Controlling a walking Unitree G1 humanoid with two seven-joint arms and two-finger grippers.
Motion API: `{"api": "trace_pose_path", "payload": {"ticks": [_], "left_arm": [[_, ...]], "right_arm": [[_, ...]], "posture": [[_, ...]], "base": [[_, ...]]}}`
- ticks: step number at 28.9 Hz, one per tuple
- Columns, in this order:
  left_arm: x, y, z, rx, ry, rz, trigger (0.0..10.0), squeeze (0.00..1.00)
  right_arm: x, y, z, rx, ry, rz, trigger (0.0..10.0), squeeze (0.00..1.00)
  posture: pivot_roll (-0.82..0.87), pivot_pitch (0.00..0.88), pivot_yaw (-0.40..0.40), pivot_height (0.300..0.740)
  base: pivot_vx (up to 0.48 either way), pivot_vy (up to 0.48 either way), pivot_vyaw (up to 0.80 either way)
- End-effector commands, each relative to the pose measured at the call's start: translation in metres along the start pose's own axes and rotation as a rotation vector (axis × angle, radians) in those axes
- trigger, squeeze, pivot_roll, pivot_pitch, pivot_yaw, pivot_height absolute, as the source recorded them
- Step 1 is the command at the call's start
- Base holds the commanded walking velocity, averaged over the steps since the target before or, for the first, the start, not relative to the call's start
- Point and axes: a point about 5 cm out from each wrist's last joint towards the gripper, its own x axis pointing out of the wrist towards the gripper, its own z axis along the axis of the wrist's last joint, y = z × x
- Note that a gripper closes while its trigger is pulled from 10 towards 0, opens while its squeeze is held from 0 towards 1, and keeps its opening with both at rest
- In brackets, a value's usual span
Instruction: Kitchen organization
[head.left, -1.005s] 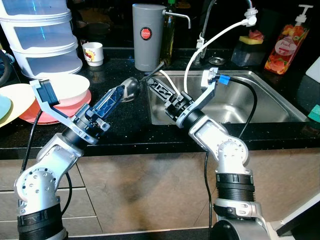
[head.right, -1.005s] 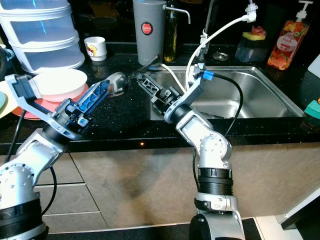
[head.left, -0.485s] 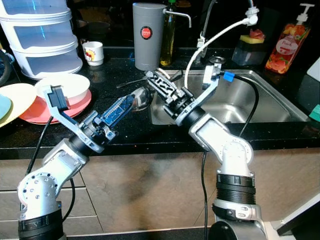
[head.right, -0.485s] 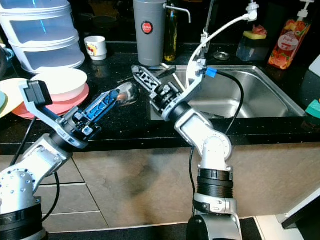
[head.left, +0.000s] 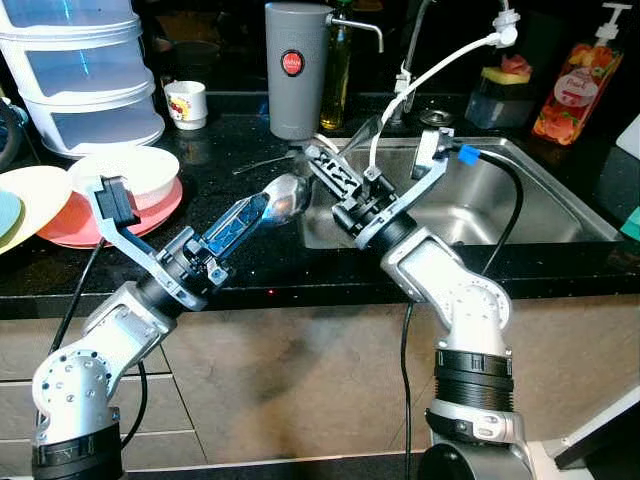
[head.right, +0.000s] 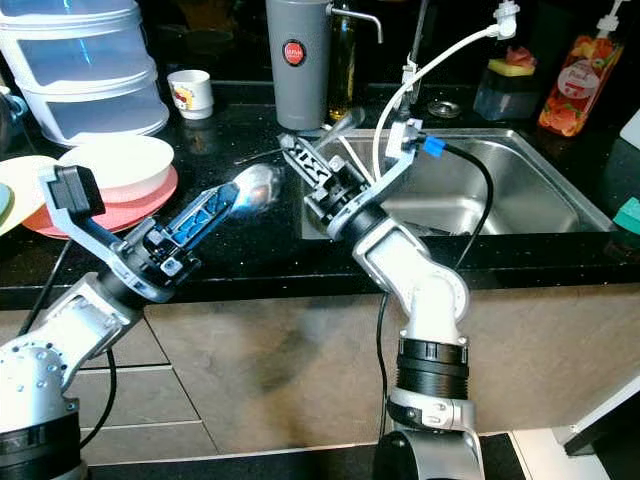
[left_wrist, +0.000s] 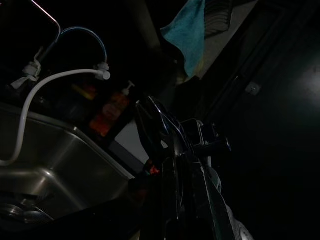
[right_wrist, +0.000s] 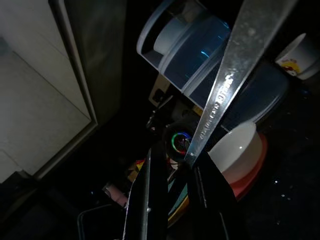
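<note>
We stand at the black worktop (head.left: 250, 270) beside the steel sink (head.left: 540, 215), both arms raised over its front edge. Our left gripper (head.left: 272, 200) is pinched on a large serving spoon (head.left: 285, 197), its bowl up at the fingertips above the worktop near the sink's corner. Our right gripper (head.left: 312, 160) is clamped on the same spoon's flat metal handle (right_wrist: 235, 65), held above the sink's near corner. We judge the spoon stiff, light, smooth and likely slippery, so we would hold it at the neck or mid-handle, never on the polished bowl, with fingers pressed tight.
</note>
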Motion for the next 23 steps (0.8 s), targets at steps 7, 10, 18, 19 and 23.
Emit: {"api": "trace_pose_path", "payload": {"ticks": [7,10,18,19,23], "left_arm": [[0.001,-0.002,-0.001,0.019,0.041,0.011,0.0,0.0],[0.001,0.003,0.0,0.064,0.035,0.065,0.0,0.61],[0.001,0.012,0.011,0.133,-0.015,0.153,10.0,1.0],[0.001,0.012,0.011,0.133,-0.015,0.153,10.0,1.0],[0.0,0.019,0.017,0.276,-0.01,0.239,10.0,1.0]], "right_arm": [[-0.001,-0.004,0.001,-0.028,-0.001,-0.053,0.0,0.0],[-0.001,-0.004,0.003,-0.024,-0.009,-0.055,0.0,0.0],[-0.004,-0.009,0.01,-0.031,-0.045,-0.08,0.0,0.0],[-0.004,-0.009,0.01,-0.031,-0.045,-0.08,0.0,0.0],[-0.006,-0.012,0.021,-0.079,-0.091,-0.107,0.0,0.0]], "posture": [[0.02,0.106,0.007,0.74],[0.02,0.108,0.006,0.74],[0.02,0.11,0.001,0.74],[0.02,0.11,0.001,0.74],[0.02,0.11,0.001,0.74]], "base": [[0.0,0.0,0.0],[0.0,0.0,0.0],[0.0,0.0,0.0],[0.0,0.0,0.0],[0.0,0.0,0.0]]}}
